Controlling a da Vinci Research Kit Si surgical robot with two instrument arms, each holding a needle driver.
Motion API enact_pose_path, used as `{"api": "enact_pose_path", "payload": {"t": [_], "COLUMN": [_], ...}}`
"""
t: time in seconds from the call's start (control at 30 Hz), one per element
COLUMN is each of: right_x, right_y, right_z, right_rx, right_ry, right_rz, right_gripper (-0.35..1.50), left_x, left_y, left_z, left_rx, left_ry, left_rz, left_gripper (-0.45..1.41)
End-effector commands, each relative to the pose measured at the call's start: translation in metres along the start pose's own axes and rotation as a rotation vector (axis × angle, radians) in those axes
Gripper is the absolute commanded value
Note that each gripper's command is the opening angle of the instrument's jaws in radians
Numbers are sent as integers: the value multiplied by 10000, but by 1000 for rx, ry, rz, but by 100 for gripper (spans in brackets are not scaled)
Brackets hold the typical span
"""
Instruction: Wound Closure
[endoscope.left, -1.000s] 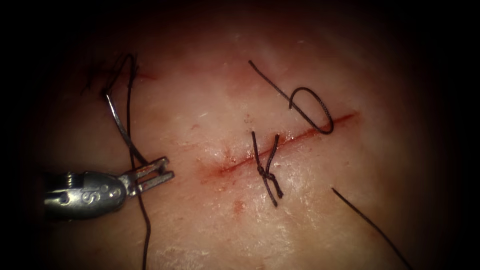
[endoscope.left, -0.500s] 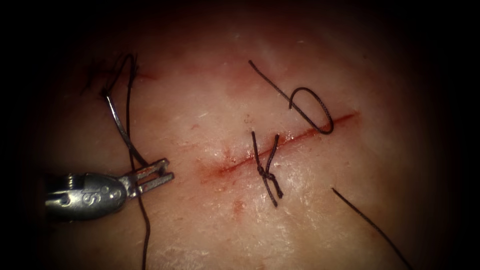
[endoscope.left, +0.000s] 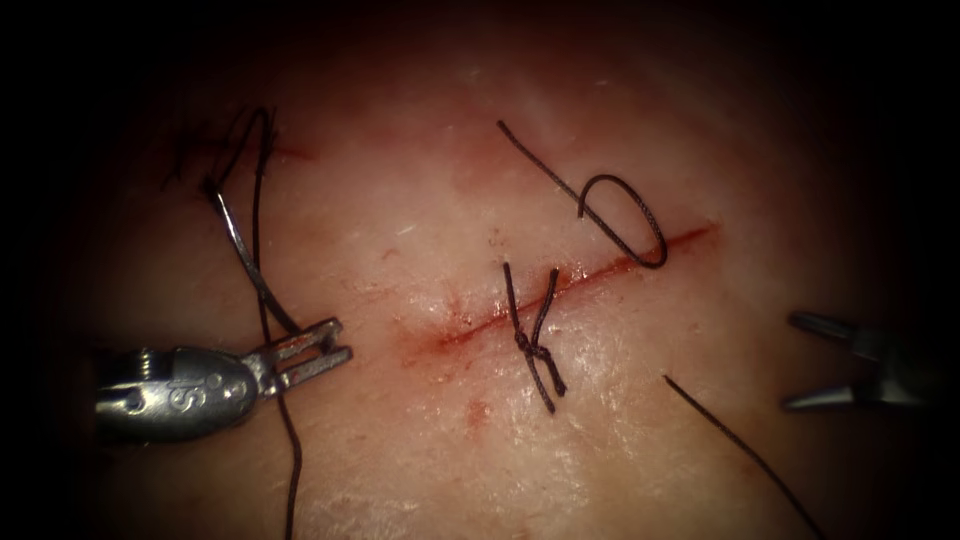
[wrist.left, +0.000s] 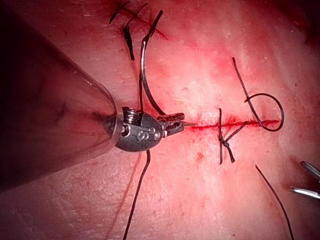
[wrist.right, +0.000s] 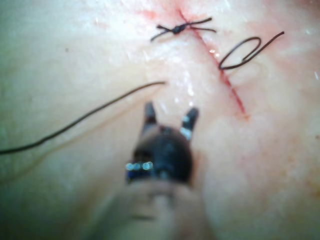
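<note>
The cut (endoscope.left: 590, 272) runs slantwise across the tissue (endoscope.left: 420, 170), with one knotted stitch (endoscope.left: 535, 350) across it. To the left of the cut my left tool (endoscope.left: 322, 351) is shut on the curved needle (endoscope.left: 240, 250) near one end of its curve. The needle arcs up and away over the tissue surface, outside it. Its thread (endoscope.left: 262, 200) loops at the far end and trails down past the jaws. The same grip shows in the left wrist view: left tool (wrist.left: 172, 125), needle (wrist.left: 143, 75). My right tool (endoscope.left: 800, 362) (wrist.right: 170, 115) is to the right of the cut, open, holding nothing.
A loose curled piece of thread (endoscope.left: 625, 215) lies over the cut's right end. Another loose strand (endoscope.left: 740, 450) (wrist.right: 90, 117) runs off to the lower right, near the right tool. Red fluid stains the cut's left end (endoscope.left: 430, 345).
The right tool has come into view from the right with its jaws open. The left tool and the needle have barely shifted.
</note>
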Motion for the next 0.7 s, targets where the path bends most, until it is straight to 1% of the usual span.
{"api": "enact_pose_path", "payload": {"t": [0.03,0.17,0.23,0.43,0.57,0.7], "right_x": [-11,-22,-22,-7,1,10], "right_y": [-9,-16,-21,-35,-45,-49], "right_z": [20,40,47,57,70,81], "right_rx": [10,27,35,49,64,74], "right_ry": [0,-10,-9,0,0,12], "right_rz": [-5,-42,-51,-61,-68,-71], "right_gripper": [99,99,99,99,99,99], "left_x": [-4,-4,-5,-6,-6,-5], "left_y": [11,11,11,11,11,12], "left_z": [6,5,3,1,2,2], "left_rx": [-2,-3,-4,-5,-5,-5], "left_ry": [0,0,0,1,1,1], "left_rz": [-4,-4,-3,-2,-2,-2], "left_gripper": [-45,-45,-45,-45,-45,-45]}}
